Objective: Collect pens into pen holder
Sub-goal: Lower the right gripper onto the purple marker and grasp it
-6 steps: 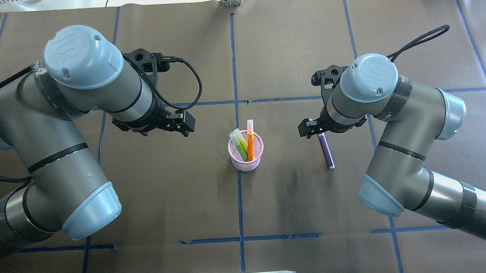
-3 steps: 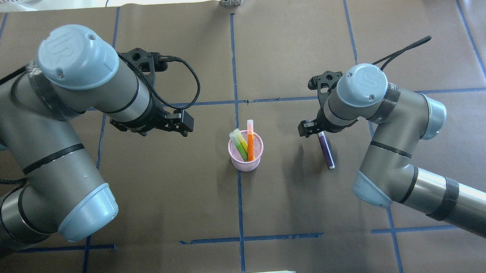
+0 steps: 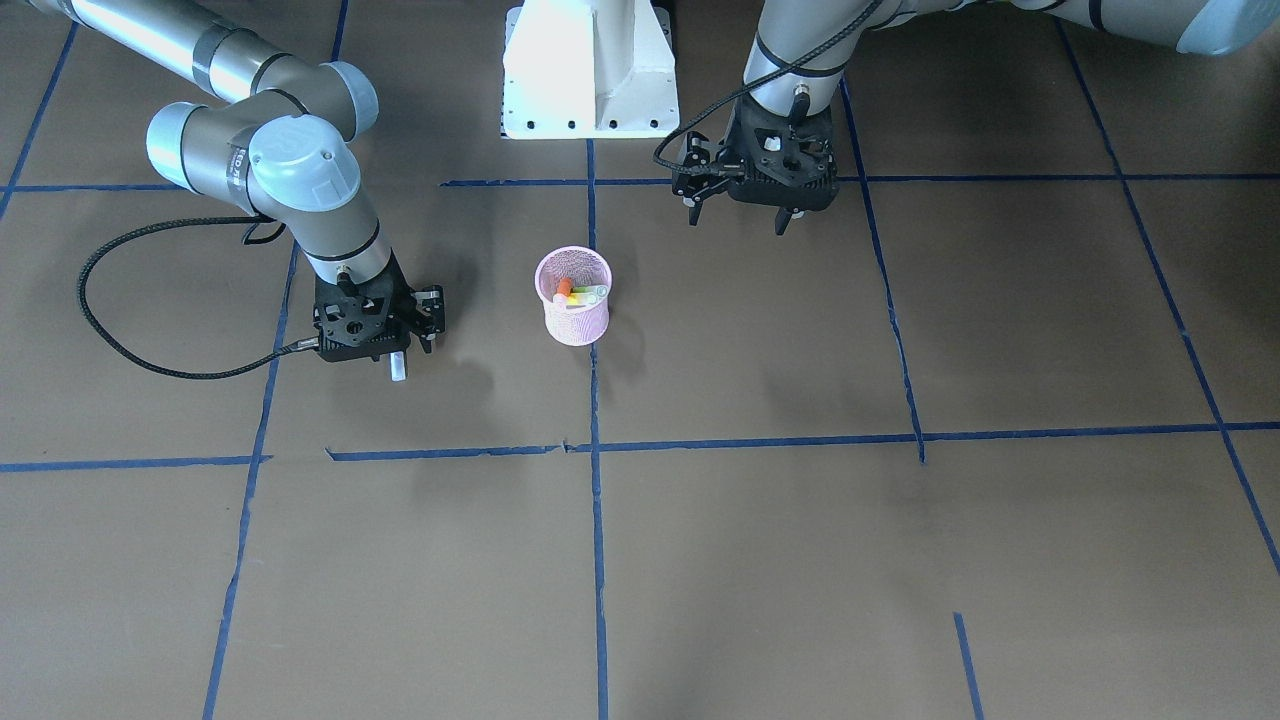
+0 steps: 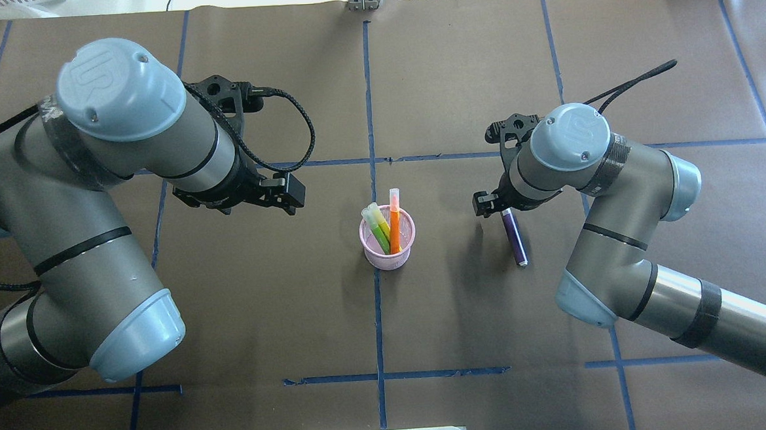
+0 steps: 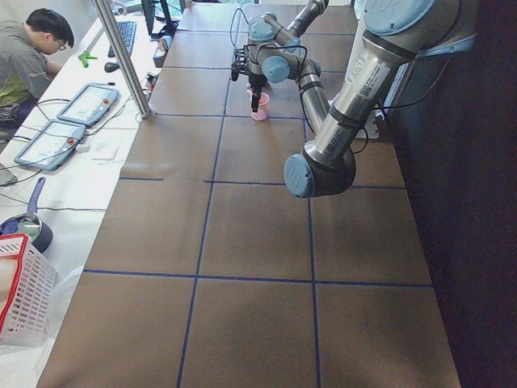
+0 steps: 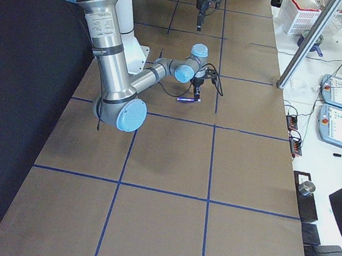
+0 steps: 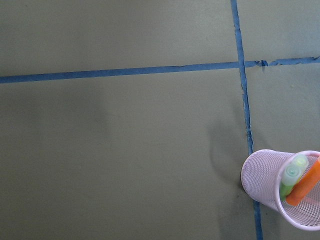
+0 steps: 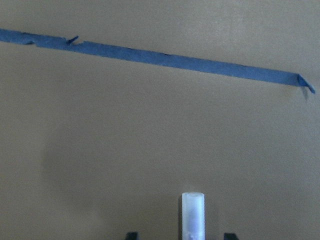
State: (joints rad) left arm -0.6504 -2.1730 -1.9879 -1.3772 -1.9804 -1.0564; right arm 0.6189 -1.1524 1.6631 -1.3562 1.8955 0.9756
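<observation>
The pink mesh pen holder (image 4: 389, 249) (image 3: 573, 318) (image 7: 265, 186) stands upright at the table's middle. An orange pen (image 4: 394, 222) (image 7: 305, 187) and green pens (image 4: 377, 227) (image 7: 291, 176) lean inside it. A purple pen (image 4: 515, 239) (image 6: 186, 98) lies flat on the table to the holder's right. My right gripper (image 4: 503, 210) (image 3: 398, 352) is open and low, its fingers either side of that pen's pale cap (image 8: 192, 212) (image 3: 399, 370) without touching it. My left gripper (image 3: 738, 218) (image 4: 288, 195) hangs open and empty left of the holder.
Blue tape lines cross the brown table cover. The white robot base (image 3: 590, 70) sits on the near side of the holder. A metal post (image 5: 121, 56), tablets (image 5: 56, 137), a red-rimmed basket (image 5: 24, 291) and a seated person (image 5: 24, 56) are along the far side.
My right arm has dropped lower over the purple pen's capped end and drawn in slightly. The left arm barely moved. The pens have not moved.
</observation>
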